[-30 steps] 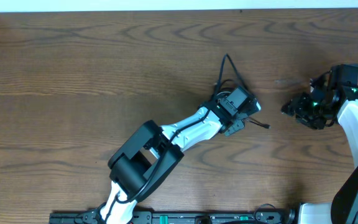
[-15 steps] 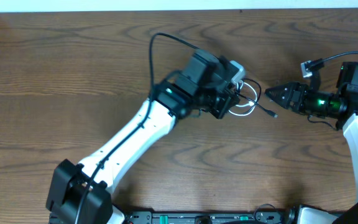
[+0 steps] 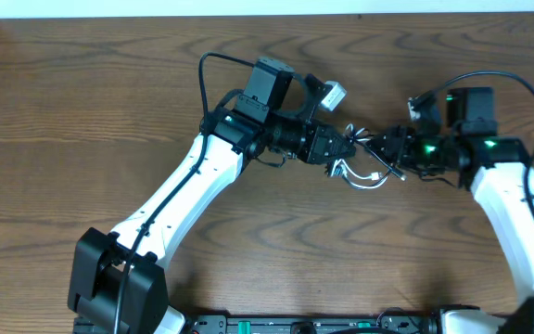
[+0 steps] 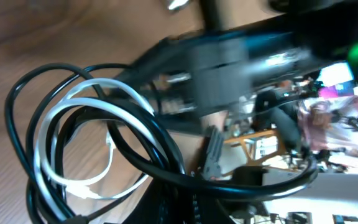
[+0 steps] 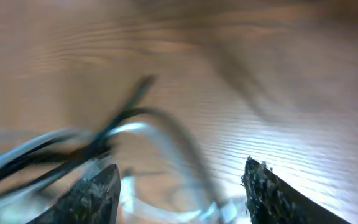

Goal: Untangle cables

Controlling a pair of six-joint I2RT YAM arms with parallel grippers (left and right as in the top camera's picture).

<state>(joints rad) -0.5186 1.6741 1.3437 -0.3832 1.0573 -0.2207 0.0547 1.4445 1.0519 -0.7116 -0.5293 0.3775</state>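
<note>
Closer together than half a second earlier: left claw point(image 3: 349, 147) and right claw point(image 3: 385, 148), now almost tip to tip over the middle of the wooden surface point(image 3: 82, 111). Right claw brought in leftward from nearer the surface's right side. Cables point(image 3: 362, 174) shifted a little toward the near edge, now bunched between and just below the two tips.

Left claw clenched, gripping the cables, with loose loops hanging from it. From the left wrist: black cable point(image 4: 160, 146) and white cable point(image 4: 58, 112) coiled through each other in overlapping loops, white mostly inside black, not yet separated. Beyond the loops, a blurred dark shape of the other arm and the cluttered room past the table.

Right claw released, fingertips point(image 5: 95, 193) standing well apart in the right wrist view. Blurred black and white strands crossing just ahead of the left-hand tip; touching it or not, cannot tell. Nothing pinched between those tips, only a blurred black and white loop in view there, wood grain behind.
</note>
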